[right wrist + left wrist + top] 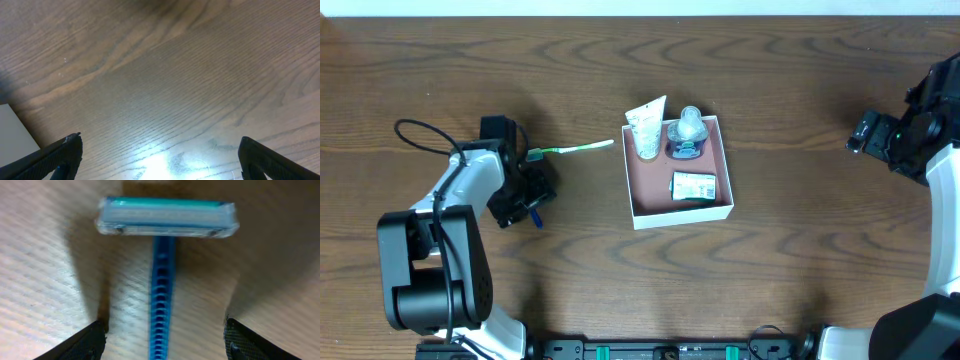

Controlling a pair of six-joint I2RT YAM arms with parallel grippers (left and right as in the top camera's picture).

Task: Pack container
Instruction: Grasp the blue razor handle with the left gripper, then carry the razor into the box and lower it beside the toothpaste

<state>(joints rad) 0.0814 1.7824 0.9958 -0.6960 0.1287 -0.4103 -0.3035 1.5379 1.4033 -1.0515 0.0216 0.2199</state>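
- A brown wooden table (800, 260) is seen under everything.
- The left arm (450, 200) is bent over the table's left part; the right arm (940, 150) is kept at the far right edge, well apart from the box.
- The container (682, 213), a shallow square white box with a reddish-brown inside, is placed near the middle of the table, between the two arms.
- The right gripper (160, 155) is held over bare wood, its jaws spread wide with nothing between them.
- The left gripper (164, 337) is lowered close to the table, its jaws spread and not touching anything.
- A green and white toothbrush (575, 149) is laid on the table just left of the container.
- A white tube (645, 128) is leaned in the container's far left corner.
- A green and white packet (693, 186) is laid flat by the near wall.
- A clear bottle (688, 130) is set beside the tube.
- A blue razor (163, 280) is laid on the wood, its handle between the left jaws, its head away from them.
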